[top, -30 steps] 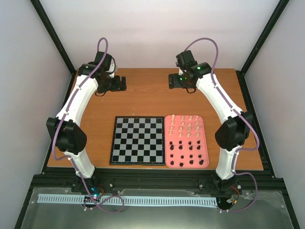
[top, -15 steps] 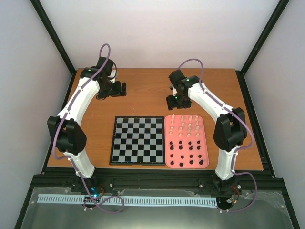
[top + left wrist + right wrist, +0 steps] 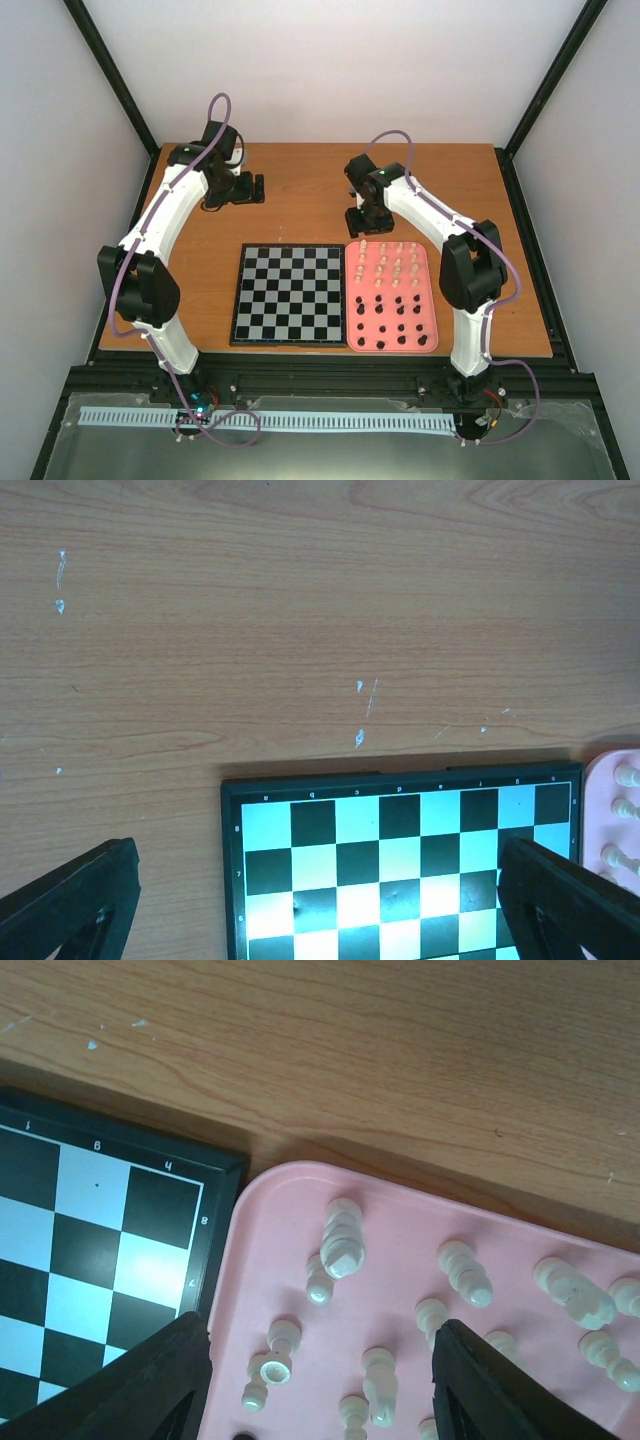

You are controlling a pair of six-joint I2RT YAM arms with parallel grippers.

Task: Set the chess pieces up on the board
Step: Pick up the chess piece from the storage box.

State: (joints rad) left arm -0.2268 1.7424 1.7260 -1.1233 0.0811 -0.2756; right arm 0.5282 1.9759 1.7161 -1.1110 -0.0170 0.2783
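The board lies flat mid-table with no pieces on it. Right beside it, cream chess pieces stand in the far half of a pink tray and black ones in the near half. My right gripper hovers open over the tray's far-left corner. In the right wrist view its fingers straddle several cream pieces, touching none, with the board's corner at the left. My left gripper hangs open over bare wood behind the board, fingers spread wide.
The tray's rim sits tight against the board's black border. Bare wooden tabletop stretches behind both. The tray's edge with cream pieces shows at the right of the left wrist view. White walls and black frame posts enclose the table.
My right arm has swung from the back of the table forward and left, bringing its gripper down over the tray's far-left corner. The left arm has hardly moved.
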